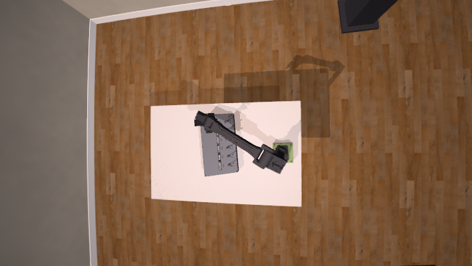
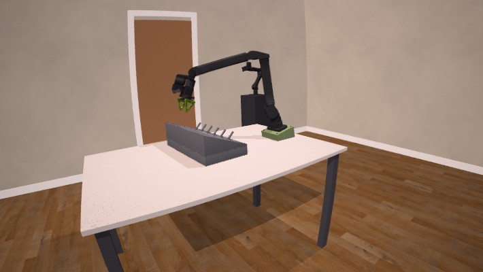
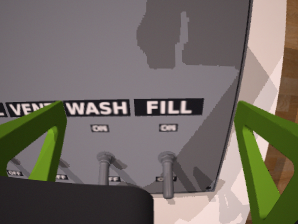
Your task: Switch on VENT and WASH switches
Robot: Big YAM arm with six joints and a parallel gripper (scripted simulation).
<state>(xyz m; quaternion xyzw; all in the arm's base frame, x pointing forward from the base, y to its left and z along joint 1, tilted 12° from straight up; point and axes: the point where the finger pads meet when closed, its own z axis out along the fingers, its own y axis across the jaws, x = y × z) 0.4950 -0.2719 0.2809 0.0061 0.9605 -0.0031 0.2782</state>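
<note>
The grey console [image 1: 210, 156] [image 2: 187, 139] [image 3: 75, 50] stands on the table with its row of levers toward the arm's base. In the wrist view the WASH lever [image 3: 104, 171] points down over its OFF mark, with its ON mark uncovered. The VENT label [image 3: 22, 109] is partly behind the left finger; the VENT lever is hidden by the finger and the dark housing. My gripper [image 2: 184, 111] [image 3: 150, 110] is open and empty, above the console's far end, touching nothing. Its fingers appear on either side of the WASH and FILL labels.
The FILL lever [image 3: 168, 177] also points to OFF, close beside WASH and near the console's end edge. In the exterior view several levers stick up in a row, leaning alike. The green base block [image 1: 290, 156] [image 2: 278, 134] stands at the table's other end.
</note>
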